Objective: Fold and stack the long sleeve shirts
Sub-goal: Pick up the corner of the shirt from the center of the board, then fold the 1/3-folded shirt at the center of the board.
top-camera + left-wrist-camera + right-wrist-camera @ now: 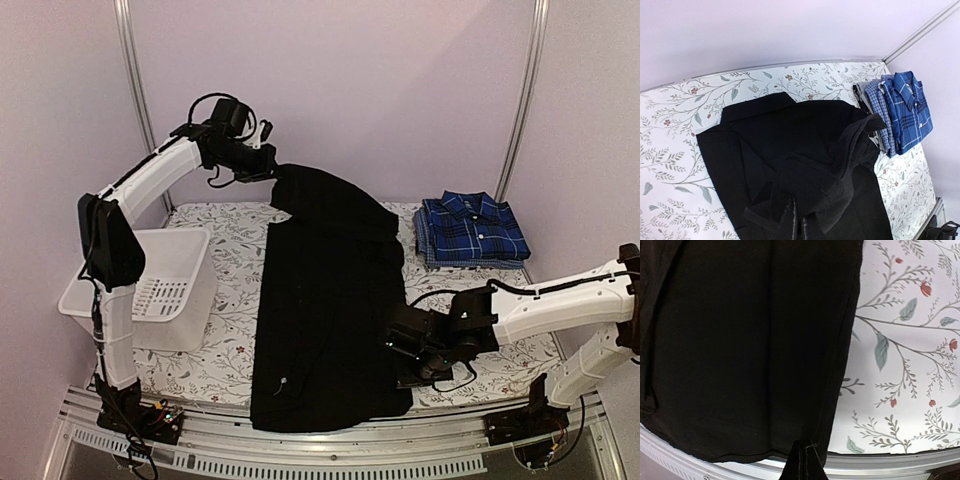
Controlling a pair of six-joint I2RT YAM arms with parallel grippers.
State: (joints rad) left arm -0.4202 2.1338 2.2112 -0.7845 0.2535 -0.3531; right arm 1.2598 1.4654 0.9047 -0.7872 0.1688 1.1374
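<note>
Several shirts are in play. The black shirt (320,300) lies stretched in a long strip just to the right of the basket (175,250). It runs from beyond the basket's far side to past its near side, where the hem droops over the edge of the table (225,350). The plaid shirt (470,232) sits folded on top of other folded shirts, well to the right of the basket and level with its far side, with the black shirt between them.

The left claw (266,168) hangs above and behind the basket. Its fingers are pressed together on the black shirt's far end, which rises off the table to meet it. In its wrist view the cloth bunches right up against the fingertips. The right claw (405,350) sits low, across the black shirt from the basket, and its wrist view shows it nipping the side edge near the hem.

This looks like laying out for a fold, with stacking not yet done. The right claw has only a thin edge, so a hard pull between the arms could slip the cloth free. The overhanging hem could drag the shirt off the table once it is let go. The crumpled cloth under the left claw could get folded in as a lump. A wide sweep might clip the basket or rumple the plaid shirt.
</note>
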